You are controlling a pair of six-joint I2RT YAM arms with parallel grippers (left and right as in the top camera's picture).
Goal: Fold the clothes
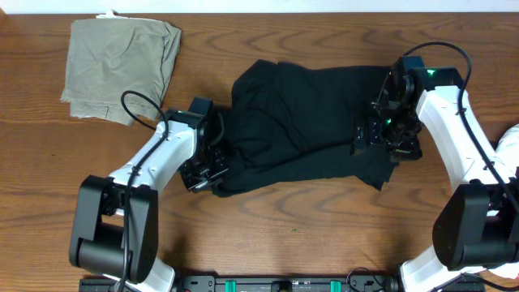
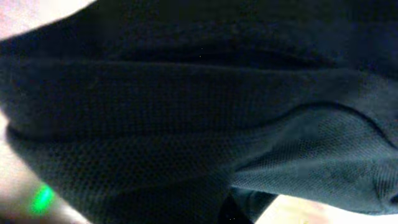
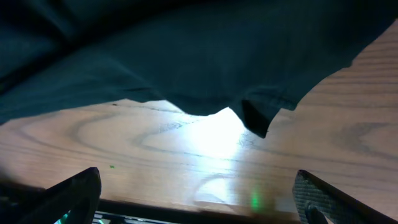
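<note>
The clothes (image 1: 308,122) lie as one crumpled black garment in the middle of the wooden table. My left gripper (image 1: 212,166) sits at the garment's lower left edge, shut on the fabric. In the left wrist view black cloth (image 2: 186,112) fills nearly the whole frame and hides the fingers. My right gripper (image 1: 377,139) hovers over the garment's right edge. In the right wrist view it (image 3: 199,199) stands open, with only bare wood between its wide-set fingers (image 3: 81,193). The black hem (image 3: 186,56) hangs just beyond them, untouched.
A folded olive-khaki garment (image 1: 122,69) lies at the back left of the table (image 1: 308,219). Something white (image 1: 511,142) shows at the right edge. Both arm bases stand at the front edge.
</note>
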